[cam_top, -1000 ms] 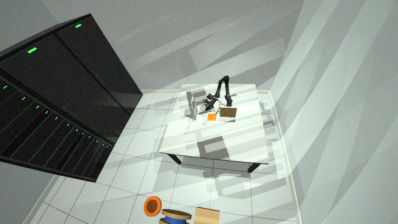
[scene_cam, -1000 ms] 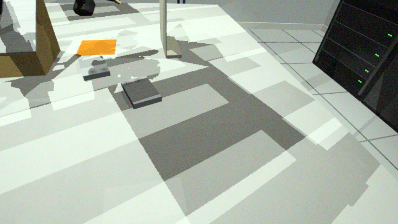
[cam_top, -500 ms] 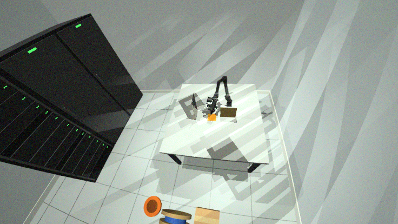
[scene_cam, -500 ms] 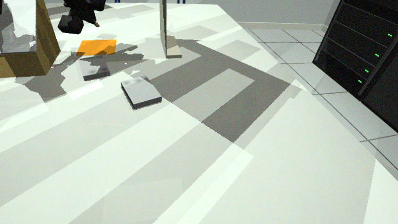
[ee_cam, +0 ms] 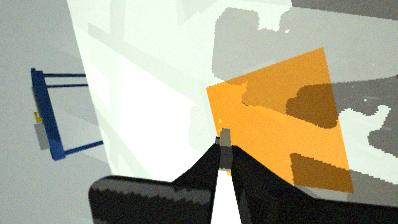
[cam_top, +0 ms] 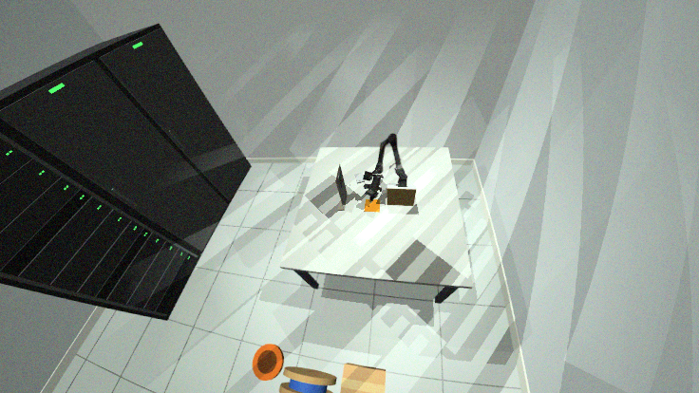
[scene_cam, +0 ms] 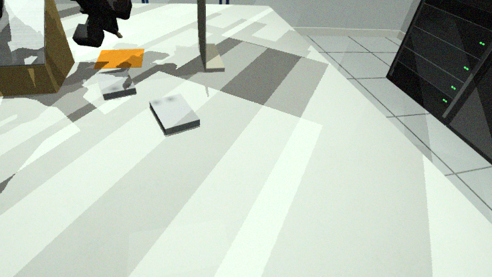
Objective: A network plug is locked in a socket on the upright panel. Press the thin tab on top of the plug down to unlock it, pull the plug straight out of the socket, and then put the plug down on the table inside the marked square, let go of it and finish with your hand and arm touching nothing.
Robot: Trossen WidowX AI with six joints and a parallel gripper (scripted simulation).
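My gripper (cam_top: 372, 197) (scene_cam: 115, 32) (ee_cam: 224, 150) is shut on the network plug (scene_cam: 119, 35) (ee_cam: 225, 136), a small grey-tan piece sticking out past the fingertips. It holds the plug in the air above the orange marked square (cam_top: 372, 207) (scene_cam: 120, 56) (ee_cam: 270, 132). In the wrist view the plug shows over the left edge of the square. The upright panel (cam_top: 341, 186) (scene_cam: 202, 34) stands to one side of the gripper, apart from it, and is seen nearly edge-on. Its socket face is not readable here. The plug's tab is too small to make out.
A brown box-like block (cam_top: 401, 197) (scene_cam: 20, 81) stands beside the square, on the side away from the panel. Two low grey boxes, one nearer the square (scene_cam: 118, 92) and one farther off (scene_cam: 174, 112), lie on the table. A dark rack cabinet (cam_top: 146, 126) stands beyond the table.
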